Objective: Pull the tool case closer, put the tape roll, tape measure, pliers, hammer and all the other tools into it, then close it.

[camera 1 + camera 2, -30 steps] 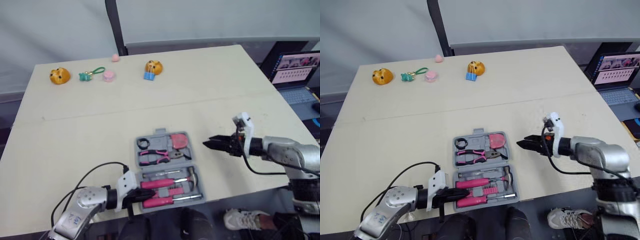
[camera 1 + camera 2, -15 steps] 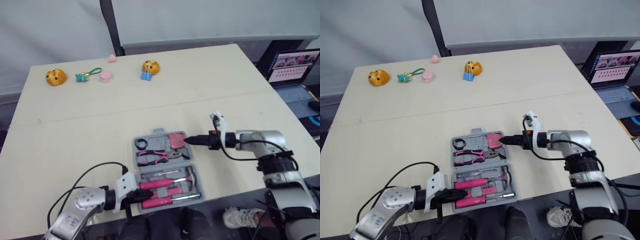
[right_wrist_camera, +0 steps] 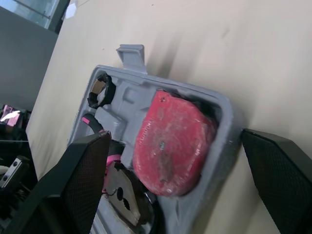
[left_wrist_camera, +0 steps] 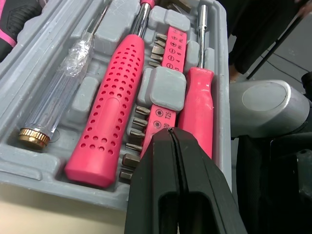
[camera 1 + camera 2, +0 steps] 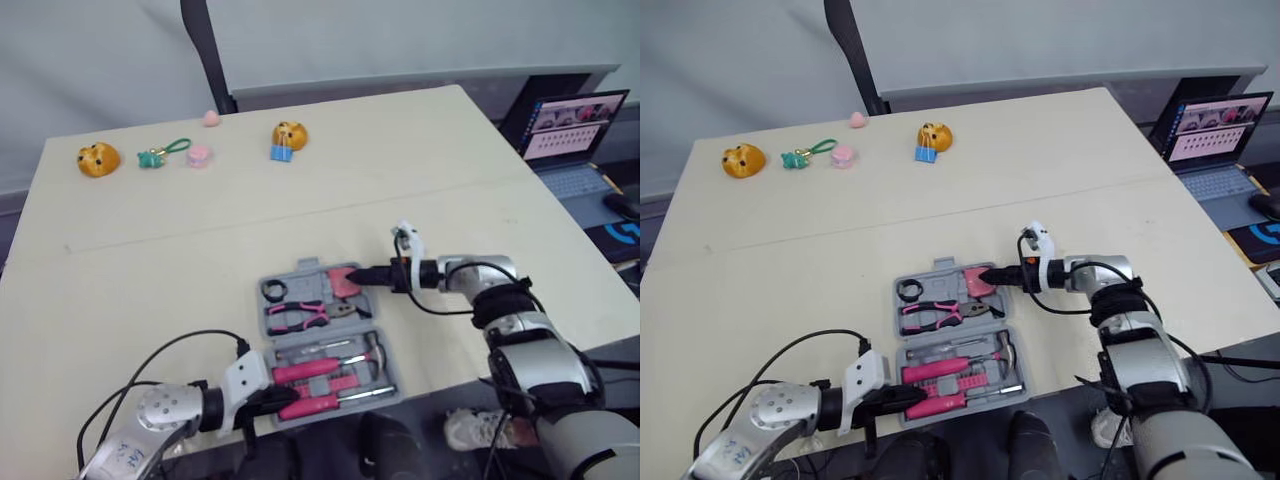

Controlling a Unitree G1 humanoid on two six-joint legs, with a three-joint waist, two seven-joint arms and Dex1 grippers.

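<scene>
On pink bit rack (image 4: 171, 48): "T25" lbl.

Far side: orange toy (image 5: 98, 158), green keychain (image 5: 160, 152), pink disc (image 5: 199, 156), perhaps an eraser, 2nd orange toy (image 5: 288, 133); laptop (image 5: 575, 135) rightward.

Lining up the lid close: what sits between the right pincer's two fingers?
Right wrist view: the tool case's corner wall and the red tape measure seated in it lie between the open right pincer's fingers.
</scene>
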